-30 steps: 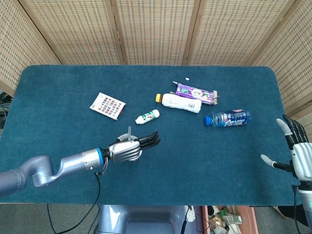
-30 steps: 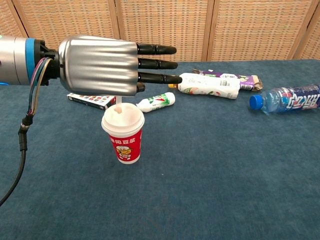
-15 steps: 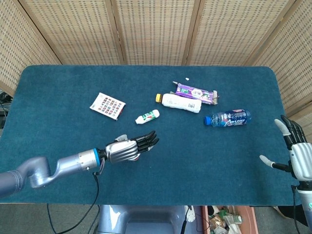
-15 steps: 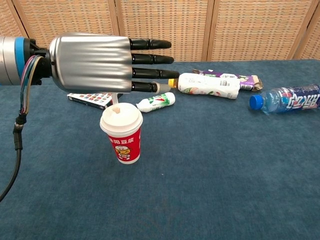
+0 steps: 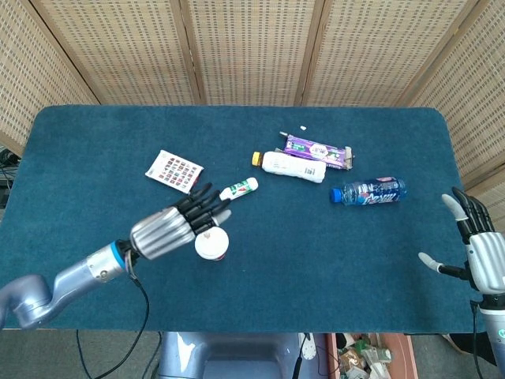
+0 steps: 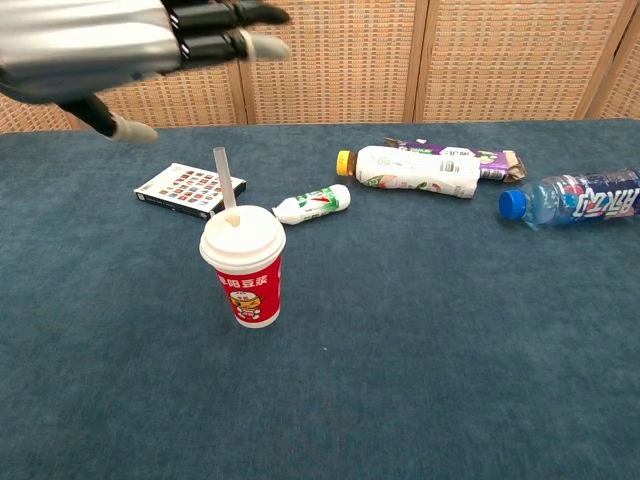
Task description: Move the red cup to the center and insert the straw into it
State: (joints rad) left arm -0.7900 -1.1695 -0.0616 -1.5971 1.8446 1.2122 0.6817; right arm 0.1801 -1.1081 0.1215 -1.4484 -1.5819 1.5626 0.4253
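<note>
Left hand (image 5: 170,230) hovers spread and empty just left of and above the cup (image 6: 243,266), whose straw (image 6: 224,184) leans in the lid; a sweep could tip it. Right hand (image 5: 477,251), well right, is spread, empty.

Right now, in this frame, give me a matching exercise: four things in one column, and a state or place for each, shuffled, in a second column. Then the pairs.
Things:
1. red paper cup with white lid
2. white straw
3. clear plastic bottle with blue cap
4. left hand

States or places:
A. lying on its side near the table's right edge
B. raised above the table, fingers spread, holding nothing
C. standing upright on the blue cloth
D. sticking up, tilted, out of a lid

Pairs: 1-C, 2-D, 3-A, 4-B
</note>
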